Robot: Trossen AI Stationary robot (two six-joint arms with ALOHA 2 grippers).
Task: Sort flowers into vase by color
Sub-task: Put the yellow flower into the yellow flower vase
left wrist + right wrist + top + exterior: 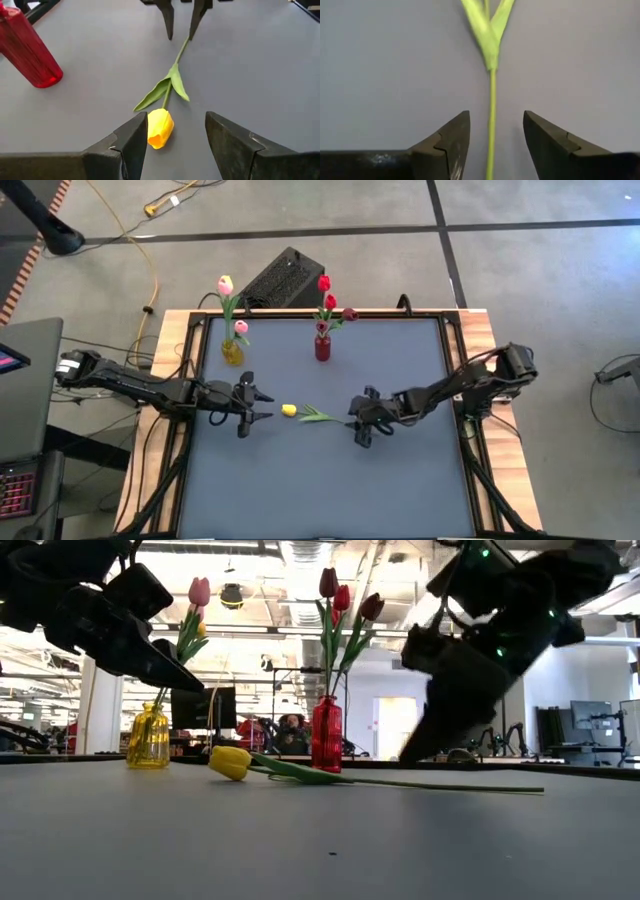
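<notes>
Pink tulips (231, 305) in yellow vase (232, 352), red tulips (327, 295) in red vase (322, 346); yellow tulip (290, 411) left on table. Right gripper (361, 429) straddles stem, jaws apart, seemingly not yet gripping; left gripper (247, 406) apart, empty.

Under my right tool (491, 145) the desk (320, 480) looks like a matt grey sheet, smooth, with a pale wood rim. The stem between that tool's dark, matt plastic-looking fingers (447, 145) looks smooth and slightly waxy, like plastic. Ahead of my left tool (172, 145), the yellow tulip (160, 128) head looks soft and satiny. Off to its side the red vase (30, 55) looks like glossy ribbed glass.
</notes>
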